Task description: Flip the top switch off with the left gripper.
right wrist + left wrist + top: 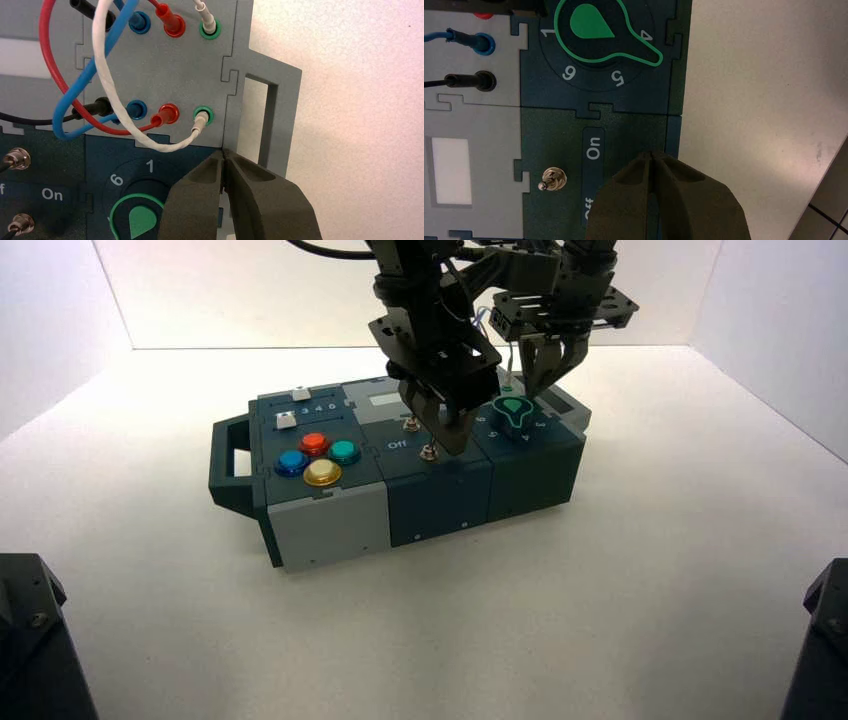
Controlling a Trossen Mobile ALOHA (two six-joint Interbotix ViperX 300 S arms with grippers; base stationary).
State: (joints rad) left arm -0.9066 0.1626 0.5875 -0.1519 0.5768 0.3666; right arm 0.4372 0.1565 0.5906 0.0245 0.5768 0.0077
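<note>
The top switch (554, 180), a small metal toggle, sits on the dark blue middle panel (440, 495), on the side nearest the grey display panel. It also shows at the edge of the right wrist view (15, 159). My left gripper (651, 155) is shut and empty. It hangs low over the same panel (450, 443), beside the "On" and "Off" lettering (594, 147), a short way from the top switch and not touching it. The lower switch (428, 451) stands right at the fingers. How the top switch's lever is set I cannot tell.
My right gripper (223, 152) hovers shut over the box's far right corner, behind the green knob (513, 410). Red, blue, black and white wires (107, 75) are plugged into the grey socket panel. Coloured buttons (318, 458) fill the box's left part.
</note>
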